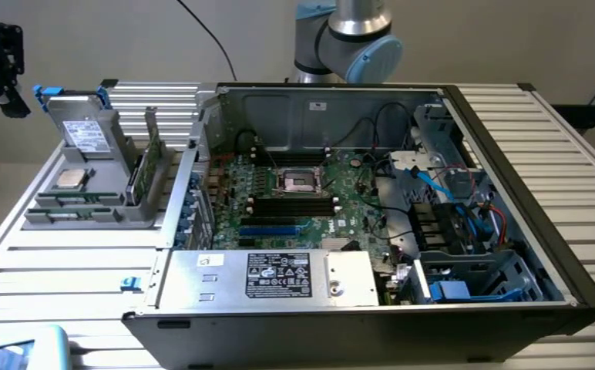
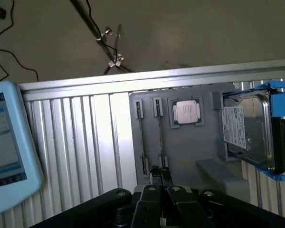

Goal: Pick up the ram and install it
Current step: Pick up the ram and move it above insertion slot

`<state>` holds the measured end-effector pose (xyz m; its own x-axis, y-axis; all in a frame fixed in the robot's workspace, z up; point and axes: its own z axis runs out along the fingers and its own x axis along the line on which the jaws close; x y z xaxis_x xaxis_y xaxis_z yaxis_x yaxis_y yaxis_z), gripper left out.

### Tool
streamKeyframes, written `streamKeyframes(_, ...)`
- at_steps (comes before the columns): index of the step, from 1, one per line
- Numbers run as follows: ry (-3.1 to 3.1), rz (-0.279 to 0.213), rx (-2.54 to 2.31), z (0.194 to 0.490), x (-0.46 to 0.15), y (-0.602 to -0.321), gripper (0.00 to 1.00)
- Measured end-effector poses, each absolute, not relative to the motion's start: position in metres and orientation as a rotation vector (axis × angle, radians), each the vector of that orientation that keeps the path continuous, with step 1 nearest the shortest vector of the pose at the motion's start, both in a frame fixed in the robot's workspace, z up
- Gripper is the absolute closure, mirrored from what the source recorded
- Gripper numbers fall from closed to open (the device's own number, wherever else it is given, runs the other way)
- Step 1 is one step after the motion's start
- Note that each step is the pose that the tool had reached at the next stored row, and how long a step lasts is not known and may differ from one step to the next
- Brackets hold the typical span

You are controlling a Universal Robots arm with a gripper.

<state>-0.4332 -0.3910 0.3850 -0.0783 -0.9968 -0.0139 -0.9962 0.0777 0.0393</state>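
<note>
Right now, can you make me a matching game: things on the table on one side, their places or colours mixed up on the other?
Things:
1. ram stick
2. hard drive
3. square silver chip
4. tablet

Descriptions:
A. wrapped in a pale blue case
B. lying flat in a pocket of the grey holder
C. held in a bright blue frame
D. standing on edge in a slot of the grey holder

Pairs: 1-D, 2-C, 3-B, 4-A.
</note>
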Motion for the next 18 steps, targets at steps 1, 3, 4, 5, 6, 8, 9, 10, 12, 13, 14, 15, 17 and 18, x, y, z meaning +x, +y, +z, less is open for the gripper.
streamKeyframes(1,-2.276,-0.060,2.140,0.3850,-0.4333,-0.3910,0.89)
streamKeyframes(3,-2.264,-0.060,2.152,0.3850,-0.4333,-0.3910,0.89)
streamKeyframes(4,-2.264,-0.060,2.152,0.3850,-0.4333,-0.3910,0.89)
streamKeyframes(5,-2.264,-0.059,2.153,0.3850,-0.4333,-0.3910,0.89)
streamKeyframes(6,-2.264,-0.059,2.153,0.3850,-0.4333,-0.3910,0.89)
streamKeyframes(8,-2.264,-0.060,2.153,0.3850,-0.4333,-0.3910,0.89)
streamKeyframes(9,-2.264,-0.059,2.153,0.3849,-0.4333,-0.3910,0.89)
streamKeyframes(10,-2.264,-0.060,2.153,0.3850,-0.4333,-0.3910,0.89)
streamKeyframes(12,-2.264,-0.060,2.153,0.3850,-0.4333,-0.3910,0.88)
streamKeyframes(13,-2.264,-0.059,2.153,0.3850,-0.4333,-0.3910,0.88)
streamKeyframes(14,-2.264,-0.059,2.153,0.3849,-0.4333,-0.3910,0.82)
streamKeyframes(15,-2.264,-0.059,2.153,0.3850,-0.4333,-0.3910,0.75)
streamKeyframes(17,-2.264,-0.060,2.153,0.3850,-0.4333,-0.3910,0.69)
streamKeyframes(18,-2.264,-0.060,2.153,0.3850,-0.4333,-0.3910,0.64)
